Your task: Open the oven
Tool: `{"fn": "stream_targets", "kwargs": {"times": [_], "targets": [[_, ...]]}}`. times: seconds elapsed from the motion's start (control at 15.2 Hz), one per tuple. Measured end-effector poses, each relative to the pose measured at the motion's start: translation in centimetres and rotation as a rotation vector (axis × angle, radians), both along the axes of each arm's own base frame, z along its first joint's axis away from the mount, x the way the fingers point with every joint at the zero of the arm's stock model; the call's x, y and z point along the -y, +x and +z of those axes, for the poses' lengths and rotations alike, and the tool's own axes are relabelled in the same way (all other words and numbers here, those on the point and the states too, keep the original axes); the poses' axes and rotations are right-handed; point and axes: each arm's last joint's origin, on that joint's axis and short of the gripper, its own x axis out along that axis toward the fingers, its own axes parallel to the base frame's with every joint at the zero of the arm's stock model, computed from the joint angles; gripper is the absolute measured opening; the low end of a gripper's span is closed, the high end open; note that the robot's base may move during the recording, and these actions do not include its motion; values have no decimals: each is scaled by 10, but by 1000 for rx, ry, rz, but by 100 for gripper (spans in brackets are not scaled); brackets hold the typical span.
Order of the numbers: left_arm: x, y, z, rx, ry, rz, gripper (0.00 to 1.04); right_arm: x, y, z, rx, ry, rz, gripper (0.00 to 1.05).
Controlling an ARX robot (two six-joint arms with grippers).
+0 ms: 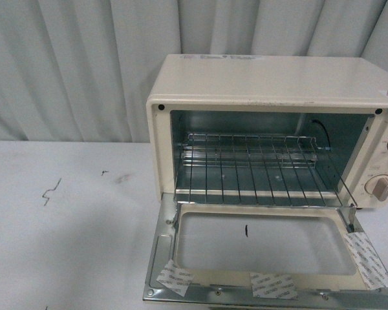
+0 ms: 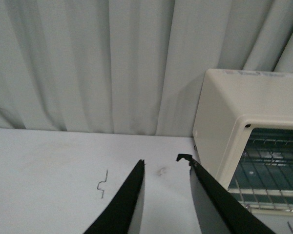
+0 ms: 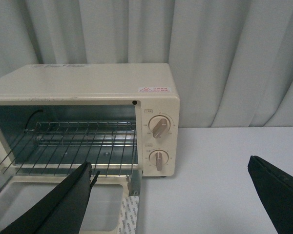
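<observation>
The cream-white oven point(image 1: 271, 81) stands on the white table with its glass-window door point(image 1: 265, 248) folded down flat toward me. Its wire rack point(image 1: 258, 165) is pulled partly forward inside the open cavity. Two round knobs point(image 1: 381, 186) sit on its right side. The front view holds neither arm. In the left wrist view the oven point(image 2: 234, 122) is off to one side and my left gripper point(image 2: 167, 161) hangs open over bare table beside it. In the right wrist view my right gripper point(image 3: 170, 168) is wide open in front of the oven point(image 3: 88, 85), near its knobs point(image 3: 158, 126), holding nothing.
Pale pleated curtains point(image 1: 71, 64) close off the back of the scene. Small dark marks point(image 1: 50, 191) lie on the white table point(image 1: 64, 245) left of the oven. Strips of printed tape point(image 1: 174, 279) stick to the lowered door's frame.
</observation>
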Motion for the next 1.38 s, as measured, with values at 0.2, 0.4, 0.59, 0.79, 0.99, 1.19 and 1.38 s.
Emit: {"fn": "stream_targets", "kwargs": {"times": [0.2,0.4,0.59,0.79,0.99,1.19,1.38], "targets": [[-28,-15,-5,5,43,2,2,0,0,0,0,0,0,98],[-44,-26,-13,23,38,-1,2,0,0,0,0,0,0,98],[-54,-35,-13,27,38,1,2,0,0,0,0,0,0,98],[-69,-42,-12,26,39,18,2,0,0,0,0,0,-1,98],[-68,-48,-12,23,40,-6,2,0,0,0,0,0,0,98],[-68,-53,-12,26,40,-5,2,0,0,0,0,0,0,98],[-68,-56,-12,26,40,-5,2,0,0,0,0,0,0,98]]}}
